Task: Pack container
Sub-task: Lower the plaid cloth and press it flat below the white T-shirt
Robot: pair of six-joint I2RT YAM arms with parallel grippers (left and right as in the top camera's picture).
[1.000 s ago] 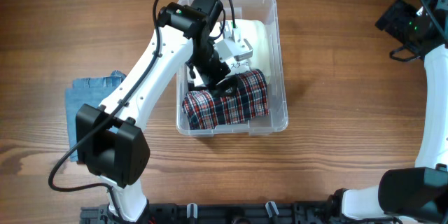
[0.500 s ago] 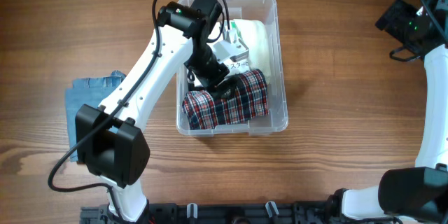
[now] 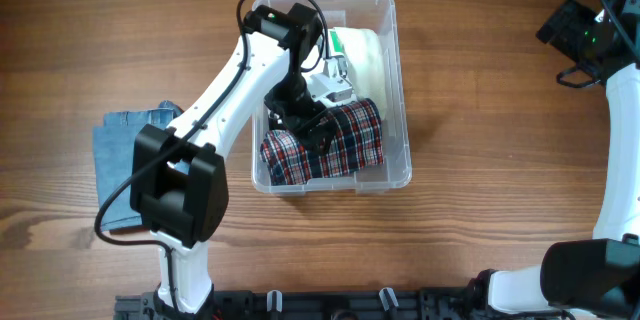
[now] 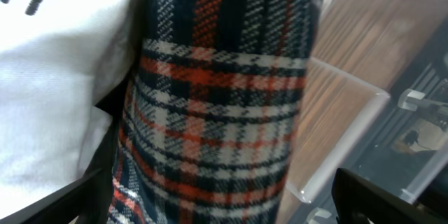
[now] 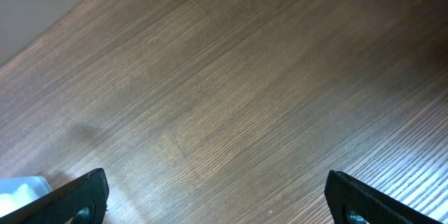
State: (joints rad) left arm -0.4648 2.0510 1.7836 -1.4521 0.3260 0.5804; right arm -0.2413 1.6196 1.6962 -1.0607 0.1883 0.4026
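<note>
Overhead: the clear rectangular plastic container [image 3: 400, 80] stands on the wooden table [image 3: 480, 210]. The left gripper [image 3: 305, 125] is inside the container, over a folded red-and-navy plaid cloth [image 3: 350, 150]. A folded blue denim cloth [image 3: 115, 140] lies left of the container.

Left wrist: jaws wide, empty.

Right wrist: the right gripper [image 5: 217, 196] is wide and empty, well right of the container.

Next, likely: close on the plaid cloth.

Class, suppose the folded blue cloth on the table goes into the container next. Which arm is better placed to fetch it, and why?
Probably left. The left gripper hangs open over the container, near the blue cloth; the right gripper is far across, over bare table.
</note>
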